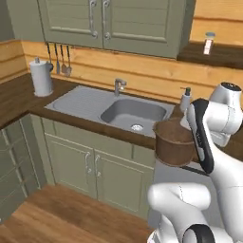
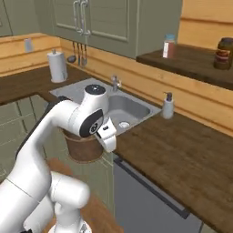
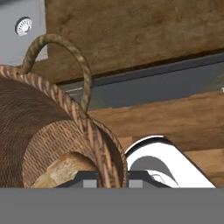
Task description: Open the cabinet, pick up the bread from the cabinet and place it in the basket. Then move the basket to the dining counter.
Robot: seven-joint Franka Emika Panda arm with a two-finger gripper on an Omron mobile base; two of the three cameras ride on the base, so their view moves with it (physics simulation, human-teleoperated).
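The round woven basket (image 1: 173,142) hangs in the air in front of the sink worktop's edge, also seen as basket (image 2: 84,148) behind my forearm. In the hand view my gripper (image 3: 113,178) is shut on the basket's rim (image 3: 94,131), one fingertip on each side of the wall. The tan-brown bread (image 3: 65,168) lies inside the basket. The basket's thin looped handle (image 3: 65,48) arches above the rim. An open dark shelf board (image 2: 191,61) on the pine wall is at the upper right. The dining counter is out of view.
A steel sink (image 1: 135,114) with a faucet (image 1: 118,86) sits in the dark worktop (image 2: 182,154). A paper towel roll (image 1: 42,77) and a soap dispenser (image 2: 168,106) stand on it. A bottle (image 2: 169,45) and a jar (image 2: 223,52) stand on the shelf.
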